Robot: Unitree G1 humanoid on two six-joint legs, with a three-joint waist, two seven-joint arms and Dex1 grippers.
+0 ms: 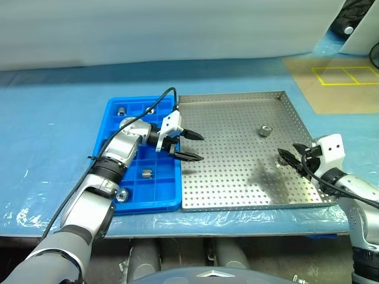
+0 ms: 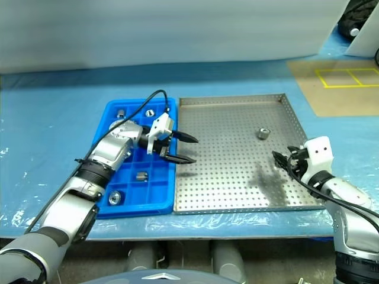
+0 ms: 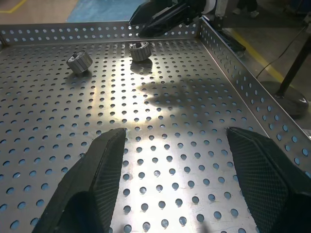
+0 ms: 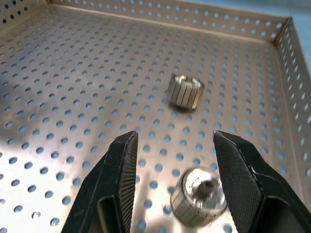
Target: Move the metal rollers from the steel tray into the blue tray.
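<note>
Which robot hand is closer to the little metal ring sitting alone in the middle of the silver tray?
Right. The right tool is just beside that ring, at the silver tray's right edge. The left tool hangs across at its left edge.

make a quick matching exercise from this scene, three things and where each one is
Things:
1. left gripper
2. right gripper
3. blue tray

Places:
a. beside the steel tray, on its left
b. over the steel tray's left edge, jaws open
c. at the steel tray's right side, a metal roller just below its open jaws

Pairs: 1-b, 2-c, 3-a
</note>
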